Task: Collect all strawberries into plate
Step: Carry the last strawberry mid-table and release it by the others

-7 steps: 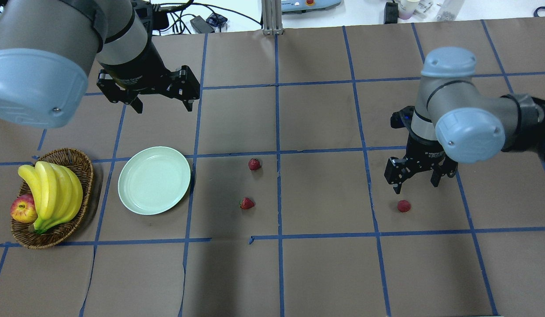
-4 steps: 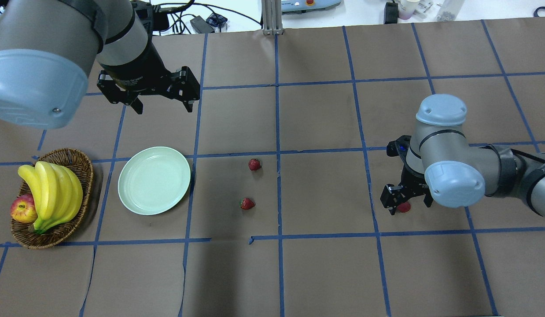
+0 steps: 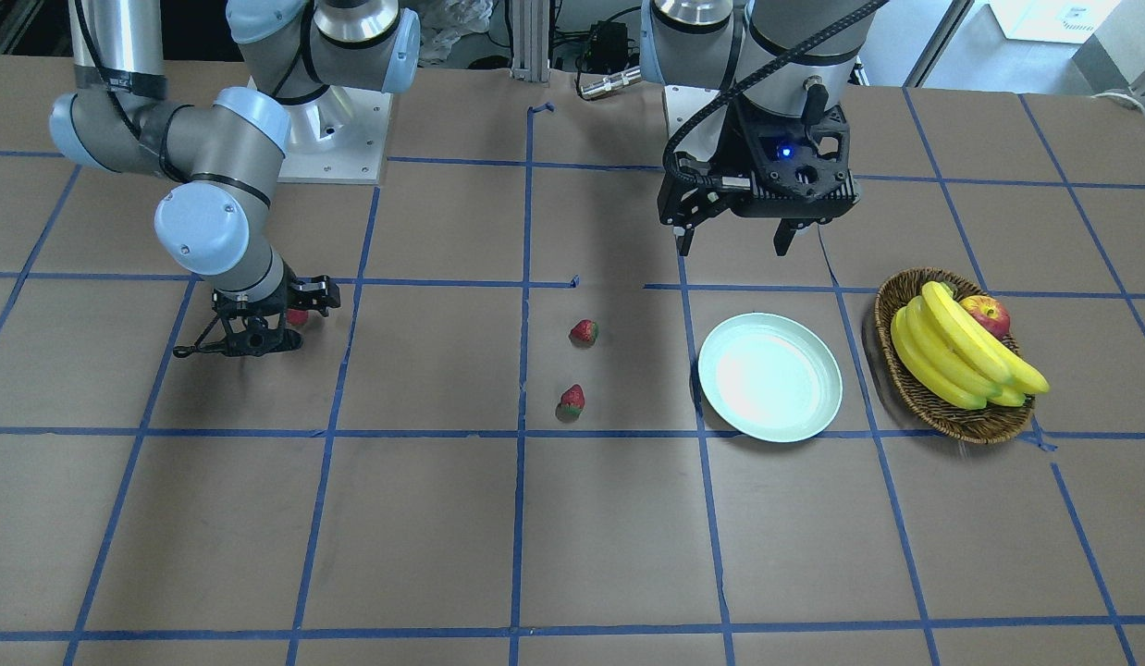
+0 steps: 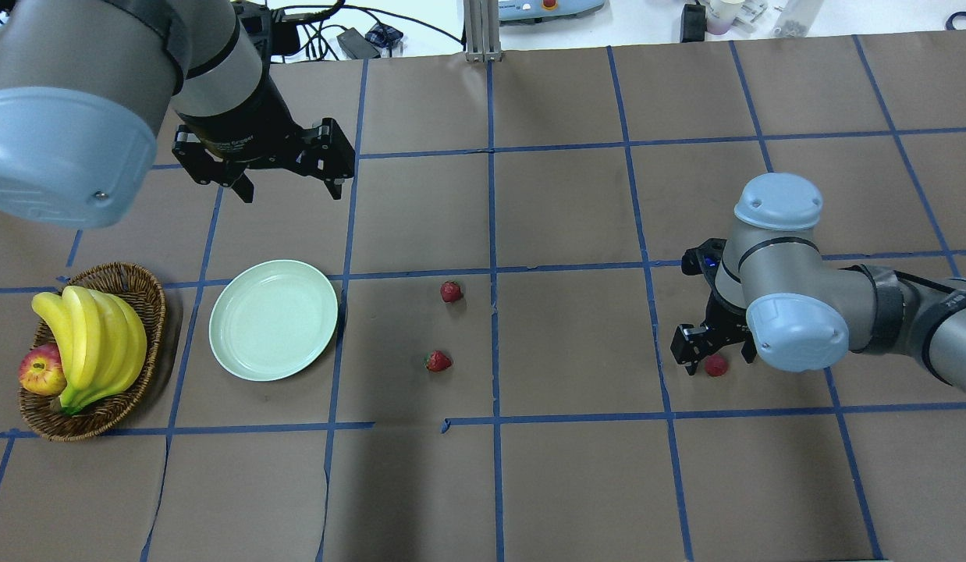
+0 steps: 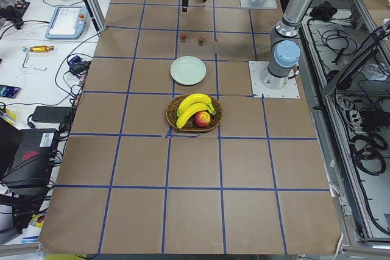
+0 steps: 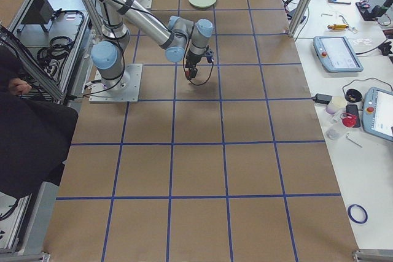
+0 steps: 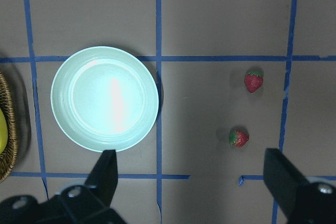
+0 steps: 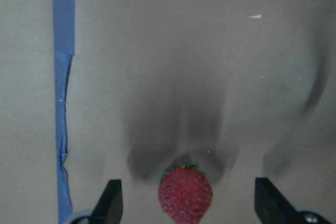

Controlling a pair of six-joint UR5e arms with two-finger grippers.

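Note:
Three strawberries lie on the brown table. Two lie near the middle (image 4: 451, 292) (image 4: 438, 361), right of the pale mint plate (image 4: 274, 320), which holds nothing. The third strawberry (image 4: 715, 365) lies at the right. My right gripper (image 4: 717, 359) is open, down at the table, and straddles it. In the right wrist view this strawberry (image 8: 185, 192) sits between the spread fingers (image 8: 111, 200), untouched. My left gripper (image 4: 290, 190) is open and empty, hovering behind the plate. The left wrist view shows the plate (image 7: 105, 98) and the two middle strawberries (image 7: 253, 81) (image 7: 238, 137).
A brown wicker basket (image 4: 151, 300) with bananas (image 4: 93, 339) and a red-yellow apple (image 4: 41, 369) stands left of the plate. Blue tape lines divide the table into squares. Cables and gear lie beyond the far edge.
My right gripper has come forward and down from behind the right strawberry and now straddles it, still open. The left arm, plate and other strawberries have not moved.

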